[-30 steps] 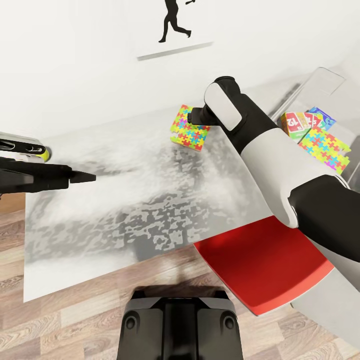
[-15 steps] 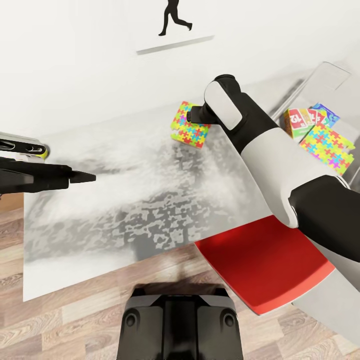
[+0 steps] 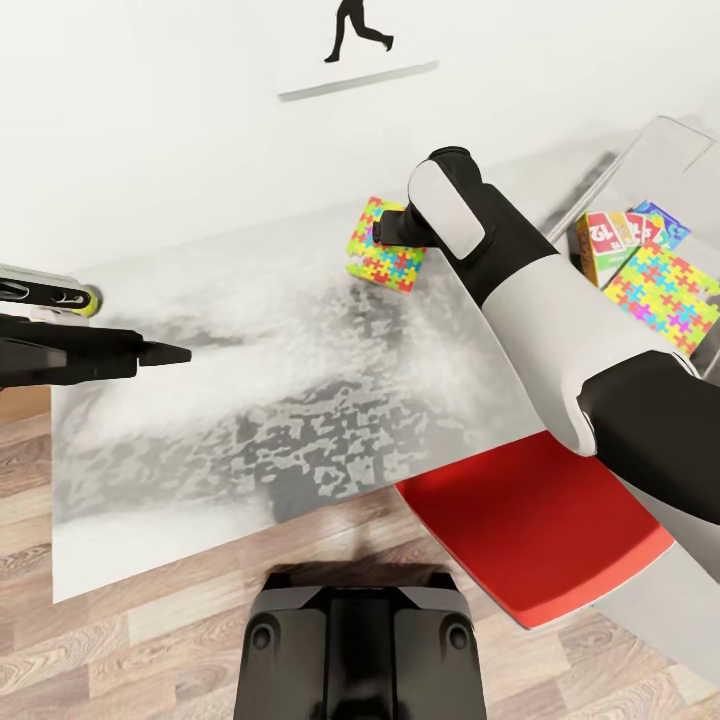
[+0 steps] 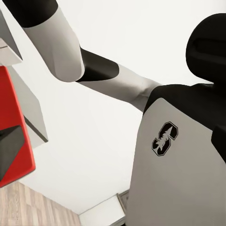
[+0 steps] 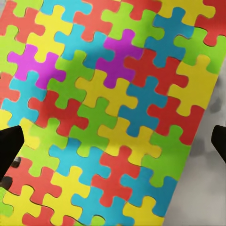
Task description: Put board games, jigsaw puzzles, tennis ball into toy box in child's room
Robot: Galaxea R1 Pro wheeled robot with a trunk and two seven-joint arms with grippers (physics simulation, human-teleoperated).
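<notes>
Bare table between arms, red chair beneath right arm

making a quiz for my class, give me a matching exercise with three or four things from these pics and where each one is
Things:
1. puzzle
2. second puzzle
3. red chair seat
4. tennis ball

Places:
A. at the table's left edge, beside the left tool
B. in the grey toy box
C. under the table's near edge
D. flat on the table, under the right tool

Pairs: 1-D, 2-B, 3-C, 4-A
</notes>
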